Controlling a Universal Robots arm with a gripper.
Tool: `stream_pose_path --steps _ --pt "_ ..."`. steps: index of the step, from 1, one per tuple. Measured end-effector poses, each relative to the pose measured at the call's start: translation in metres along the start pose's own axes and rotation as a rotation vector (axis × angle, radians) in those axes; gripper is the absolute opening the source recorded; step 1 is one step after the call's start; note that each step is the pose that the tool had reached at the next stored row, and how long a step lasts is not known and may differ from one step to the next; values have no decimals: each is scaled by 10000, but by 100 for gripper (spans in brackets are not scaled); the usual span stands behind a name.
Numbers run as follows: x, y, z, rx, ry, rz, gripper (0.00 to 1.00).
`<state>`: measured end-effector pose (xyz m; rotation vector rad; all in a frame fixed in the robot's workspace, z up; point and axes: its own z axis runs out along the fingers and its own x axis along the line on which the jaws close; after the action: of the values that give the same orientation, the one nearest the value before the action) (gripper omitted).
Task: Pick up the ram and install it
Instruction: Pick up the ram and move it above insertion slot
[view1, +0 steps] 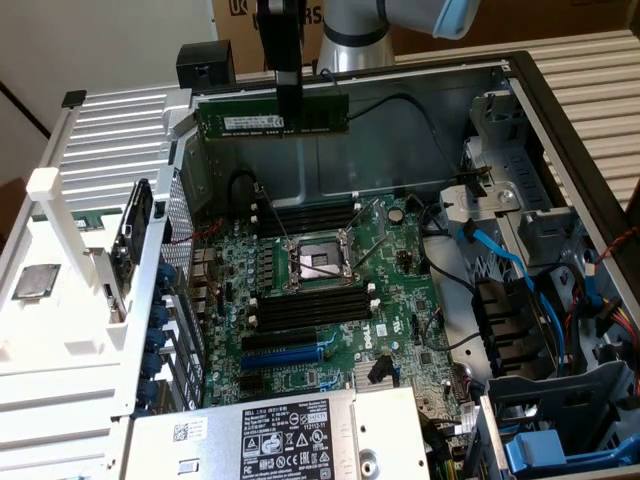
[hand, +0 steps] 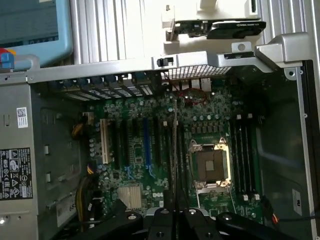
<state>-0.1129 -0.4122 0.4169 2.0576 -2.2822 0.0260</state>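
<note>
The gripper has its jaws pinched on the ram, gripping its upper edge near the middle. The ram hangs level in the air, well above the CPU socket and clear of the black slots flanking that socket. Seen from the wrist, the ram runs edge-on out from the gripper, its line passing just beside the socket.

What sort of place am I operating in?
Probably a computer repair or test bench: an opened desktop case, its motherboard exposed, cardboard boxes behind, and the gripper holding the ram above.
</note>
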Motion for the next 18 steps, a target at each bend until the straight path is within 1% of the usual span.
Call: stream_pose_path --steps 4,5,10,13,14,18 --pt "-7 -59 5 9 6 -158 13" --pt "-9 -69 13 20 10 -316 13" --pt "-61 -74 81 34 20 -559 13" --pt "-112 -73 130 39 24 -633 13" --pt "-151 -72 161 42 28 -676 13" --pt "-205 -76 189 43 35 -722 13"
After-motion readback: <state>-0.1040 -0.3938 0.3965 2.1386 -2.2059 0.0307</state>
